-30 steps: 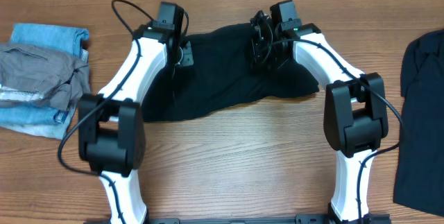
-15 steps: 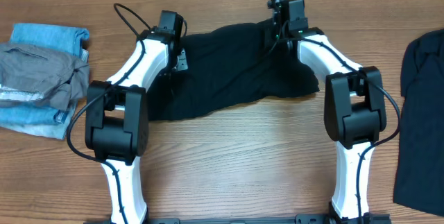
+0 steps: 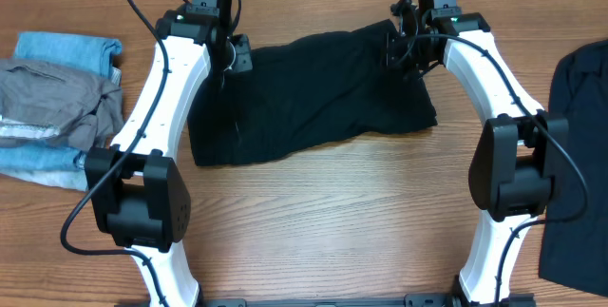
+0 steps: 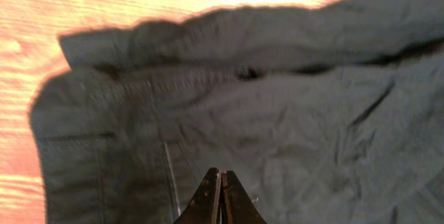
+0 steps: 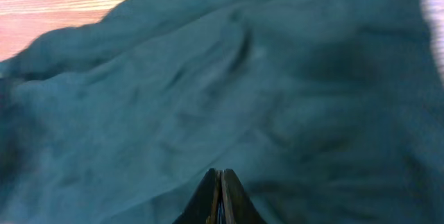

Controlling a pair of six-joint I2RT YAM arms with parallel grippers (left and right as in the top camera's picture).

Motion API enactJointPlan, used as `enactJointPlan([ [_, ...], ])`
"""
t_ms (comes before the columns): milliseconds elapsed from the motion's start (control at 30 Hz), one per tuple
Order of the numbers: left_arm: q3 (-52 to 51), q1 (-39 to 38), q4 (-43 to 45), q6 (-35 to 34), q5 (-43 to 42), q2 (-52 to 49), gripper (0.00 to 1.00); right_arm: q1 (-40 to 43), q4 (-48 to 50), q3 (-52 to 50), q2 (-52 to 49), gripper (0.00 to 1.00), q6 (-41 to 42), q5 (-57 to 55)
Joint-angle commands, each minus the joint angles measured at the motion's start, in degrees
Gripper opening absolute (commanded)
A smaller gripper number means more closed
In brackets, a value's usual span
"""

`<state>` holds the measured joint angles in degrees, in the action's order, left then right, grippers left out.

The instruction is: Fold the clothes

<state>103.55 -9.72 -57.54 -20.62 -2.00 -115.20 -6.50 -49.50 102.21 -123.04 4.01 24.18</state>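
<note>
My left gripper (image 4: 219, 179) has its jaws pressed together with nothing showing between them. It sits over the black shorts (image 4: 277, 113), close to a stitched seam and a pocket outline. I cannot tell whether the tips touch the cloth. My right gripper (image 5: 220, 179) is likewise closed tip to tip with no fabric pinched there, and blurred dark cloth fills nearly its whole view. From overhead, the shorts lie spread across the far middle of the wooden table (image 3: 332, 212), their long side running left to right. The left gripper is at their far left corner and the right gripper at their far right corner. Well apart at the left edge sits a stack of blue and grey clothes (image 3: 57, 107). Another dark garment (image 3: 575, 136) lies at the right edge, partly cut off.
</note>
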Motion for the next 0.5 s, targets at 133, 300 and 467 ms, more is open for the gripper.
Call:
enactJointPlan([
  [133, -0.3, -0.2, 2.6, -0.5, -5.5, -8.9, 0.04, -1.0, -8.5, -0.7, 1.2, 0.04, -7.6, 5.4],
  [300, -0.3, -0.1, 4.6, -0.3, -8.0, -16.8, 0.04, -1.0, -8.9, -7.3, 1.2, 0.04, -9.7, 5.5],
  [467, -0.3, 0.2, 4.4, 1.6, -2.3, -17.6, 0.04, -0.2, -7.6, -12.8, 1.1, 0.04, -12.1, -11.5],
])
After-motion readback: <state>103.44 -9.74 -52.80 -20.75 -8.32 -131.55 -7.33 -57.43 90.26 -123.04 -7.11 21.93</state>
